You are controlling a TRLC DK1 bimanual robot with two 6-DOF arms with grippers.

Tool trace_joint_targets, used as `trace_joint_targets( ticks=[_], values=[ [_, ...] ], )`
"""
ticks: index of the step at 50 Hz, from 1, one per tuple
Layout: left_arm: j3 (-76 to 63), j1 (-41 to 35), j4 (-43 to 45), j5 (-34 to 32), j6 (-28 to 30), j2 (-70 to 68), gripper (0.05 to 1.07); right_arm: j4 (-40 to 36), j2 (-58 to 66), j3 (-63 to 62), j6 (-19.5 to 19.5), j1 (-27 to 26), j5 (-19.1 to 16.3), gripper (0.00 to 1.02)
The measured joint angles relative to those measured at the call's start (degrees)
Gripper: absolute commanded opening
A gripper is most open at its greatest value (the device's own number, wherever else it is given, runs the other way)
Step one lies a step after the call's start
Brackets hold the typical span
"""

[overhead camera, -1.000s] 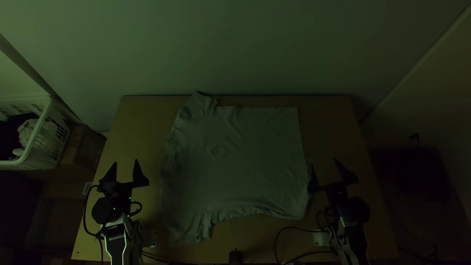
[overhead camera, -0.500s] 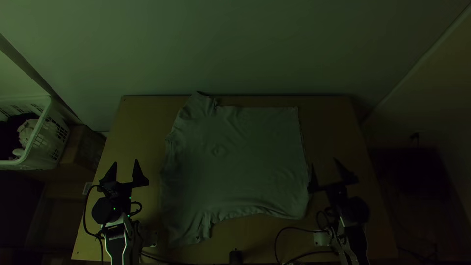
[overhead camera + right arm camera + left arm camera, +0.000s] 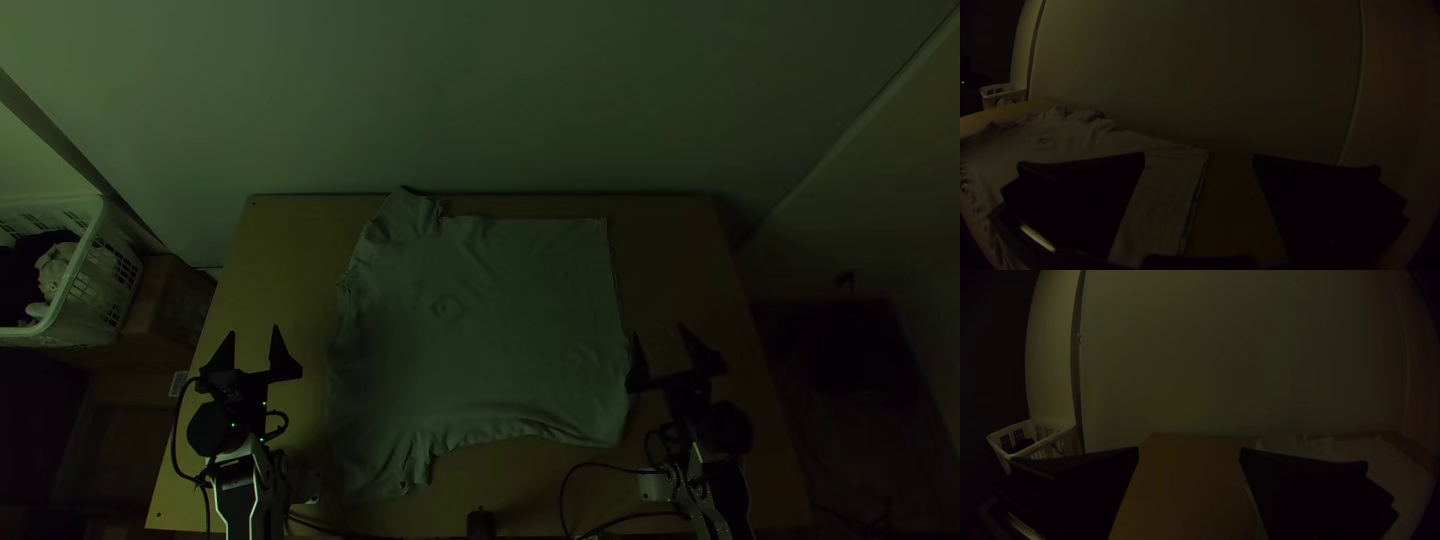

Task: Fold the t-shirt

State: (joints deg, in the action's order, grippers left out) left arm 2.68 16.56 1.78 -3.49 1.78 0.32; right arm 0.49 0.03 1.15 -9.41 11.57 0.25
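Though it's creased — the t-shirt (image 3: pixel 500 330) lies spread

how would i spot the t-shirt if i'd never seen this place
Start at the wooden table and look between the left gripper and the right gripper. The t-shirt is the broad, pale cloth there, sleeves jutting out toward its left end. Unlike the bunched cloth in the white basket, it lies spread out, lightly wrinkled.

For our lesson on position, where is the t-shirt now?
In the top view, the t-shirt lies spread across the middle of the table, between the left gripper and the right gripper.
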Motion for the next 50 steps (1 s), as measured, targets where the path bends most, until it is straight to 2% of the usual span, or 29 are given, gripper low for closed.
trace_joint_targets(
  ticks=[11, 21, 37, 50],
  values=[
    [0.1, 0.2, 2.7, 1.0, 1.5, 0.0, 1.02, -1.3, 0.0, 0.8, 1.2, -0.8, 0.4, 0.99],
    [2.4, -0.2, 3.7, 0.9, 2.9, 2.3, 1.02, 1.6, 2.2, 4.3, 1.9, 2.0, 0.4, 0.99],
    [18.0, -1.4, 11.5, 1.0, 3.9, 21.4, 1.02, 8.6, 25.1, 19.0, 1.9, 2.2, 0.4, 0.99],
    [36.3, -7.0, 13.0, 1.2, 3.9, 40.6, 1.02, 9.4, 43.9, 33.9, 1.9, -0.9, 0.4, 0.99]
  ],
)
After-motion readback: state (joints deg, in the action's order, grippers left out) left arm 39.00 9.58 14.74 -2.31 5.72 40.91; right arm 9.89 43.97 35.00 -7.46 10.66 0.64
